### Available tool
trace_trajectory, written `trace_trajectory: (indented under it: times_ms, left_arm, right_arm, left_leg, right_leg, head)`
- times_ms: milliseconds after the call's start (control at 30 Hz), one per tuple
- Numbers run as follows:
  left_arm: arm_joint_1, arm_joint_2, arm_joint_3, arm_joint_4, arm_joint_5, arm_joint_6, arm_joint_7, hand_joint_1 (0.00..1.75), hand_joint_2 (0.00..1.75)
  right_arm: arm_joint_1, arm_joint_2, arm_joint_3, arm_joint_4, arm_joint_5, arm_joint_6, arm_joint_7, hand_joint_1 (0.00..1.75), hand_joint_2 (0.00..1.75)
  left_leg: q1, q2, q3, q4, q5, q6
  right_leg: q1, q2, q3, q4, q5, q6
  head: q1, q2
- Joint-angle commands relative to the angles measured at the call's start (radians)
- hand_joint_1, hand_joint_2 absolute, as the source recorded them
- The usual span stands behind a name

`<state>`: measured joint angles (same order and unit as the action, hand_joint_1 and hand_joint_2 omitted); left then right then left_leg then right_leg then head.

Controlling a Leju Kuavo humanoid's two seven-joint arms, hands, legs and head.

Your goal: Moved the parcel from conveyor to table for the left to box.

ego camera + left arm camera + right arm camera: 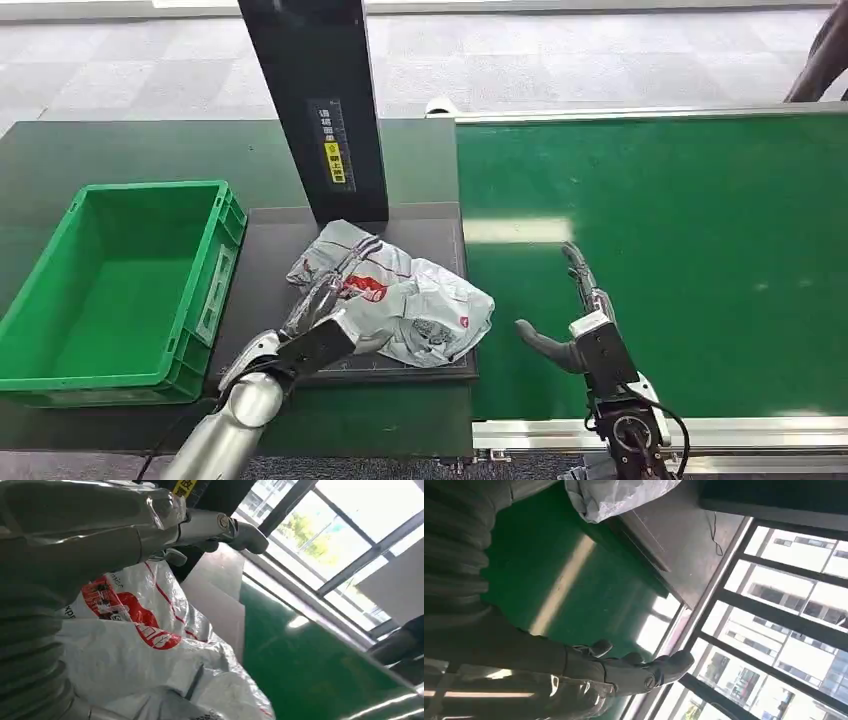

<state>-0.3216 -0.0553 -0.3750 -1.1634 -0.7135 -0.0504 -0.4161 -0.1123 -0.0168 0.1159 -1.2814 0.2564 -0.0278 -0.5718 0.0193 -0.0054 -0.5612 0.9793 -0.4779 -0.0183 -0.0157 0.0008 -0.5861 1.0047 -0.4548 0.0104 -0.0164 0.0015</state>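
Our left hand (pixel 325 300) lies on the parcel (pixel 420 305), fingers stretched over it; we cannot tell if it grips. The parcel sits on the pad (pixel 270 260), the box (pixel 120 290) beyond its other side. Our right hand (pixel 580 320) hovers over the conveyor (pixel 700 260), fingers apart, holding nothing.

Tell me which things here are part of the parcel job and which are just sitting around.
Part of the job: grey parcel on the dark mat, left hand resting on it, green crate, conveyor belt, right hand open over it.

Just there: black post, dark mat.
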Motion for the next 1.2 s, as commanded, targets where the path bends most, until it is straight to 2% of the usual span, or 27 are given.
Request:
trace_trajectory:
  times_ms: [33,233,433,533,633,900,933,967,1000,1033,1100,1133,1200]
  left_arm:
    - [-0.168,0.035,-0.118,0.254,-0.05,-0.047,0.054,0.0,1.75]
    - [-0.248,0.028,-0.148,0.426,-0.109,-0.061,0.118,0.0,1.75]
    - [-0.3,0.009,-0.157,0.53,-0.145,-0.096,0.193,0.0,1.75]
    - [-0.312,0.005,-0.16,0.566,-0.159,-0.106,0.213,0.0,1.75]
    - [-0.3,0.009,-0.152,0.623,-0.145,-0.185,0.194,0.0,1.75]
    - [-0.306,0.005,-0.171,0.67,-0.18,-0.151,0.221,0.02,1.75]
    - [-0.301,0.003,-0.16,0.658,-0.172,-0.143,0.212,0.24,1.75]
    - [-0.298,0.003,-0.159,0.65,-0.172,-0.142,0.204,0.54,1.75]
    - [-0.297,0.002,-0.16,0.649,-0.172,-0.143,0.205,0.54,1.75]
    - [-0.295,0.002,-0.161,0.647,-0.173,-0.144,0.206,0.7,1.75]
    - [-0.295,0.002,-0.161,0.647,-0.173,-0.144,0.206,0.7,1.75]
    - [-0.294,0.002,-0.161,0.645,-0.174,-0.144,0.206,1.5,1.75]
    - [-0.287,0.003,-0.159,0.633,-0.174,-0.138,0.207,1.75,1.75]
  right_arm:
    - [0.027,0.039,-0.085,-0.014,0.008,0.0,0.003,0.0,1.75]
    - [0.065,0.051,-0.106,-0.045,0.023,0.016,0.01,0.0,1.75]
    - [0.029,0.063,-0.118,-0.019,0.022,0.031,0.032,0.0,1.75]
    - [0.032,0.065,-0.119,-0.018,0.022,0.031,0.033,0.0,1.75]
    - [0.038,0.071,-0.111,0.002,0.029,0.033,0.034,0.0,1.75]
    - [0.044,0.084,-0.117,-0.006,0.033,0.023,0.03,0.0,1.75]
    - [0.045,0.085,-0.12,-0.014,0.036,0.021,0.035,0.0,1.75]
    - [0.046,0.085,-0.121,-0.017,0.036,0.021,0.035,0.0,1.75]
    - [0.045,0.083,-0.122,-0.018,0.036,0.021,0.036,0.0,1.75]
    - [0.043,0.082,-0.122,-0.017,0.036,0.021,0.037,0.0,1.75]
    - [0.043,0.082,-0.122,-0.017,0.036,0.021,0.037,0.0,1.75]
    - [0.041,0.082,-0.122,-0.014,0.036,0.022,0.037,0.0,1.75]
    - [0.04,0.078,-0.119,-0.009,0.036,0.022,0.037,0.0,1.75]
  left_leg:
    - [0.0,-0.001,0.001,-0.001,0.001,0.001]
    - [0.0,-0.002,0.002,-0.001,0.0,0.001]
    - [0.0,0.0,0.0,0.0,0.0,0.001]
    - [0.0,0.0,0.0,0.0,0.0,0.001]
    - [0.0,0.001,0.002,-0.001,0.0,0.001]
    - [-0.001,0.001,0.007,-0.002,0.0,0.001]
    - [0.0,0.001,0.008,-0.002,0.0,0.001]
    - [0.0,0.002,0.008,-0.003,0.001,0.001]
    - [-0.001,0.002,0.009,-0.002,0.0,0.001]
    - [0.0,0.002,0.009,-0.002,0.0,0.001]
    - [-0.001,0.002,0.009,-0.003,0.001,0.002]
    - [-0.001,0.002,0.01,-0.002,0.001,0.002]
    - [-0.001,0.002,0.01,-0.003,0.001,0.002]
  right_leg:
    - [0.0,-0.002,0.002,-0.001,0.0,-0.001]
    - [0.0,-0.002,0.002,-0.001,0.0,-0.001]
    - [0.0,-0.001,0.0,0.0,0.0,-0.001]
    - [0.0,-0.001,0.001,0.0,0.0,-0.001]
    - [0.0,0.001,0.002,-0.001,0.0,-0.001]
    - [0.0,0.001,0.008,-0.001,0.0,-0.001]
    - [0.0,0.001,0.009,-0.001,0.0,-0.001]
    - [0.0,0.002,0.009,-0.002,0.001,-0.001]
    - [0.0,0.002,0.01,-0.001,0.001,-0.001]
    - [0.0,0.001,0.011,-0.001,0.001,-0.001]
    - [0.0,0.001,0.011,-0.002,0.002,-0.001]
    - [0.0,0.001,0.012,-0.002,0.001,-0.001]
    - [0.0,0.002,0.012,-0.002,0.002,-0.001]
  head:
    - [0.0,0.0]
    - [0.0,0.0]
    - [0.0,0.0]
    - [0.0,0.0]
    - [0.0,0.0]
    - [0.0,0.0]
    - [0.0,0.0]
    - [0.0,0.0]
    - [0.0,0.0]
    - [0.0,0.0]
    - [0.0,0.0]
    - [0.0,0.0]
    - [0.0,0.0]
